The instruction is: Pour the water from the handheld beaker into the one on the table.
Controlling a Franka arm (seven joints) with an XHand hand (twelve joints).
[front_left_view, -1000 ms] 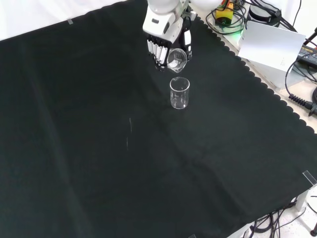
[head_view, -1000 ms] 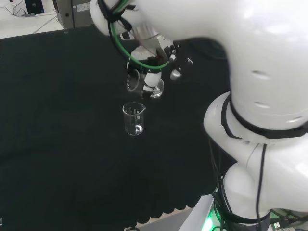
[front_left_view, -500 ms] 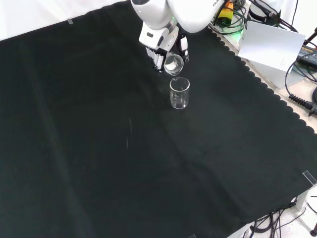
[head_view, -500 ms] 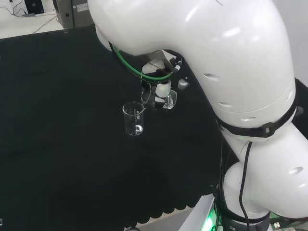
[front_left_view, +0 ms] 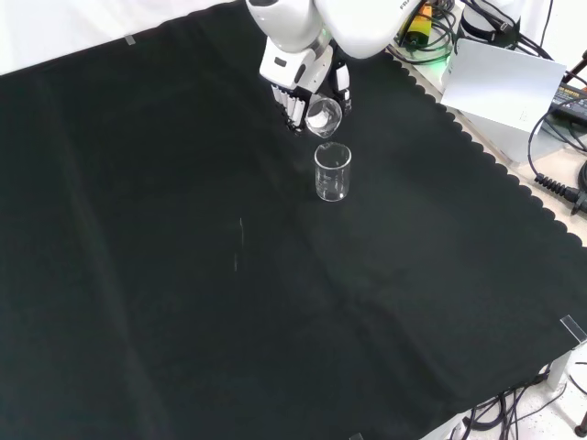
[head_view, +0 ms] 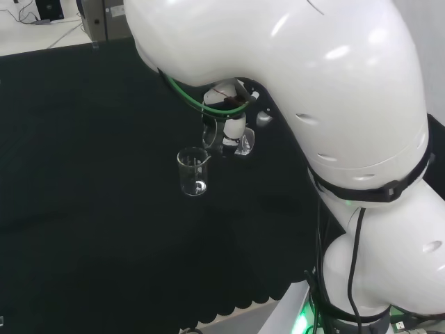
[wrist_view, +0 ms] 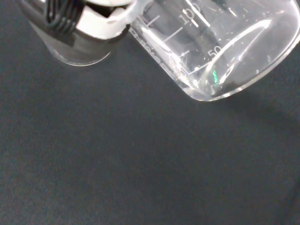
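A clear beaker [front_left_view: 332, 172] stands upright on the black cloth; in the head view this table beaker [head_view: 193, 172] shows a small glint at its bottom. Just beyond it my hand [front_left_view: 298, 84] is shut on a second clear beaker [front_left_view: 323, 116], tilted steeply with its mouth toward the standing one. In the head view the held beaker [head_view: 243, 142] hangs to the right of and slightly above the table beaker's rim, under my hand [head_view: 233, 129]. The wrist view shows the held beaker [wrist_view: 220, 51] close up with graduation marks, a fingertip [wrist_view: 101, 23] beside it, and a glass rim [wrist_view: 79, 56] below.
The arm's big white links [head_view: 313, 104] cover the right of the head view. In the front view the cloth's scalloped edge [front_left_view: 495, 170] runs down the right, with a white board [front_left_view: 500, 78] and cables [front_left_view: 559, 188] beyond it.
In the head view the arm's links have swung across, and the hand with the tilted beaker has moved right and lower, nearer the table beaker's rim. The table beaker has not moved.
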